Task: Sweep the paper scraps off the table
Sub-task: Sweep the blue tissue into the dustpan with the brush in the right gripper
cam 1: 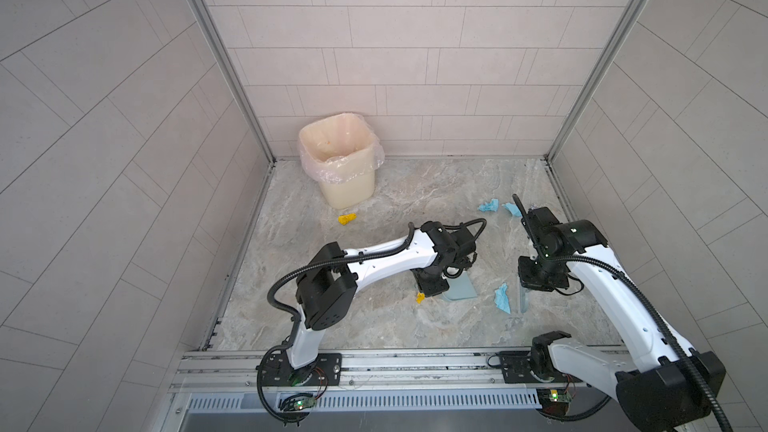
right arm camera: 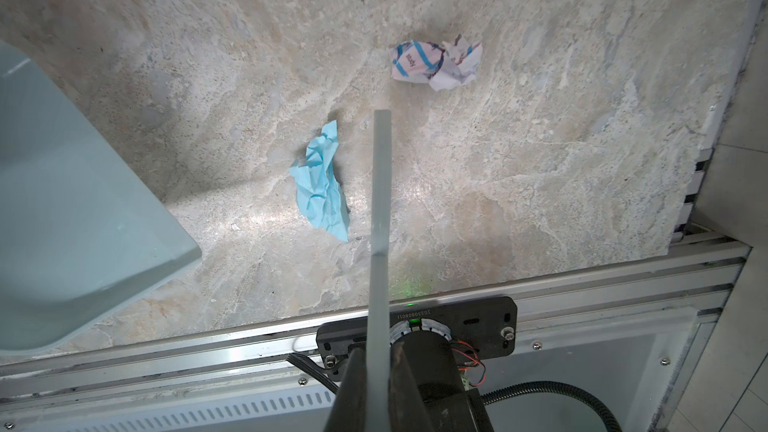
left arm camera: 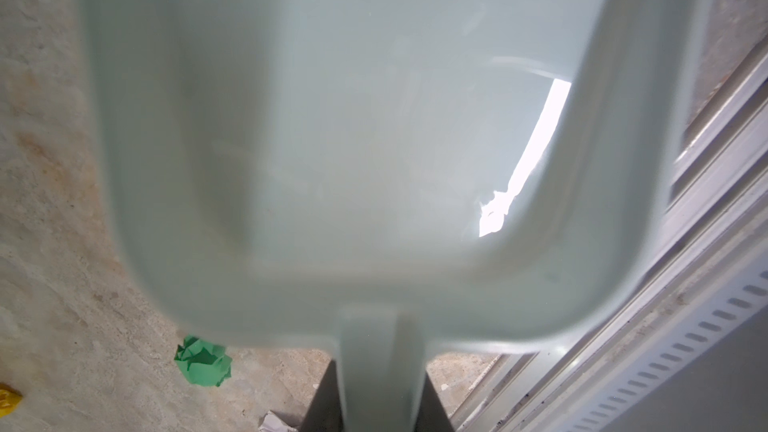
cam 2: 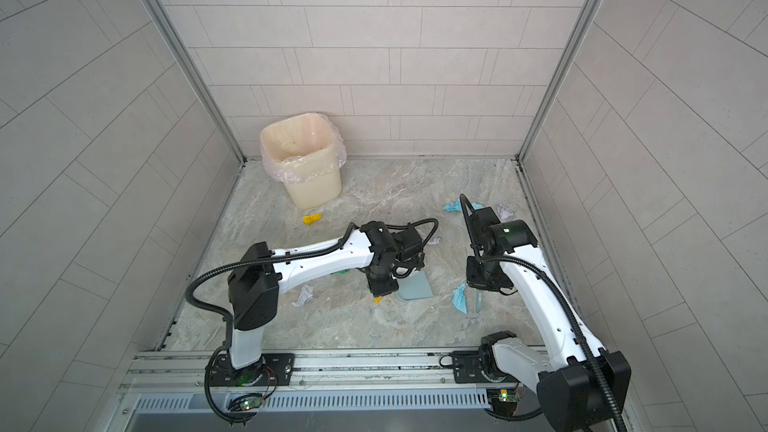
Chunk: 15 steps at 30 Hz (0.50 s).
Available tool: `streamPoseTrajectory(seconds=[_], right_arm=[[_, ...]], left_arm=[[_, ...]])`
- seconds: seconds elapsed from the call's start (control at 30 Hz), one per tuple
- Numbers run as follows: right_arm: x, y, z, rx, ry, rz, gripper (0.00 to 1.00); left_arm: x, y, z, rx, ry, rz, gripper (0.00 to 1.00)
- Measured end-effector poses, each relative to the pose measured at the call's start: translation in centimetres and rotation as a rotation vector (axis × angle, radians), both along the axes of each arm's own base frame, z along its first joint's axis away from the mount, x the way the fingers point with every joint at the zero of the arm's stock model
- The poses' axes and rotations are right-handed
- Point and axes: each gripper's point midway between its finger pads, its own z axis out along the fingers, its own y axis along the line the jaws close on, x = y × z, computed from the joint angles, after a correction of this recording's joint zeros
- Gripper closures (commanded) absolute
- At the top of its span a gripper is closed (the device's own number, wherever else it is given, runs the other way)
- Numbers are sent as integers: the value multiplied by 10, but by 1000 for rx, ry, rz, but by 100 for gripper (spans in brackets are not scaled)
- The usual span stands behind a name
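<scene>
We are at the sweeping step proper: both tools in hand, the pan apparently empty. Our left pincer (left arm camera: 380, 409) pinches the handle of the pale dustpan (cam 1: 459, 290), held low near the middle of the surface (cam 1: 374, 322), mouth toward the right; whether its lip touches we cannot tell. Our right pincer (right arm camera: 376, 392) is pressed together on a slim pale brush (right arm camera: 381, 184), seen edge-on, bristles hidden. The paper scraps (cam 2: 303, 296) lie scattered. A light blue scrap (right arm camera: 322, 184) sits just beside the brush, between it and the dustpan; a white printed scrap (right arm camera: 436, 62) lies near the brush tip, apart from it. A green scrap (left arm camera: 203, 361) rests by the dustpan's back, a yellow scrap (cam 1: 347, 219) near the bin (cam 1: 349, 189) at far left, more blue scraps (cam 1: 489, 205) at far right. Next, we judge, the brush should draw left, bristles down, pushing the light blue scrap into a dustpan held flat and steady; so light a wad may skid past the lip.
</scene>
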Motion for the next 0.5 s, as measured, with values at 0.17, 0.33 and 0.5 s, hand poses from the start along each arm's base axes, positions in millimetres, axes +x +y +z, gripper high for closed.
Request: streamPoseTrajectory(seconds=[0.17, 0.33, 0.5], right_arm=[[5, 1, -3, -1, 0, 1, 100], [8, 3, -4, 7, -4, 4, 100], [12, 7, -9, 23, 19, 21, 100]], left_arm=[[4, -2, -9, 16, -10, -42, 100], [7, -12, -18, 14, -14, -73, 100], [4, -24, -24, 0, -8, -113, 100]])
